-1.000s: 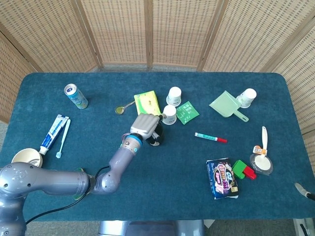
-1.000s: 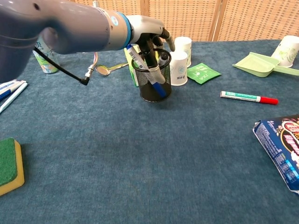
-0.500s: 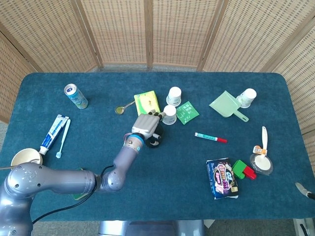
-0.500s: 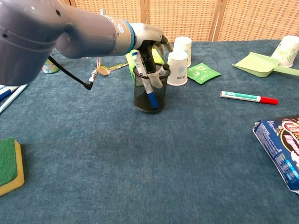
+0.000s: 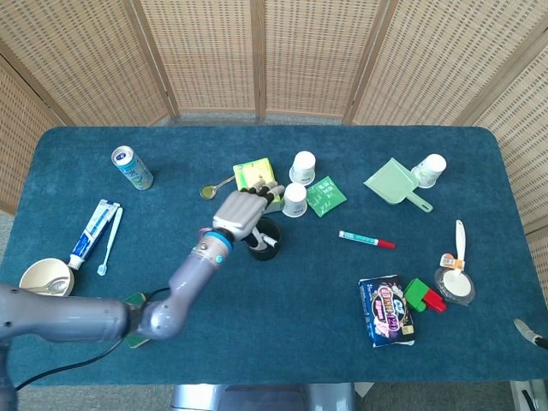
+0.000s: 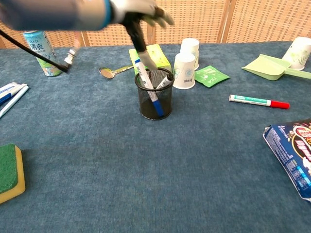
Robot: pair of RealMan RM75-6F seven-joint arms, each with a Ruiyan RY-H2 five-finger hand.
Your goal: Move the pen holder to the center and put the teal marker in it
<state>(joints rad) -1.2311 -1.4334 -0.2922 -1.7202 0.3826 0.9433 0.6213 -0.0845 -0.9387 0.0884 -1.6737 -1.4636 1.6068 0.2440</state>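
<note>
- Covering the surface (image 5: 282,317) is a dark teal cloth; woven wicker screens (image 5: 257,51) are seen behind it.
- The pen holder (image 6: 153,95) is stood near the centre, untouched.
- The left hand (image 5: 243,210) is held above it, fingers (image 6: 163,17) spread, empty.
- The teal marker (image 5: 366,240) is laid to its right, apart.

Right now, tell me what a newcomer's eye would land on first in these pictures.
The left hand hangs over the table's middle with fingers spread, holding nothing, just above the black mesh pen holder. The holder stands upright with pens leaning in it. To its right the teal marker with a red cap lies flat on the blue cloth, apart from the holder and not yet put in.
</note>
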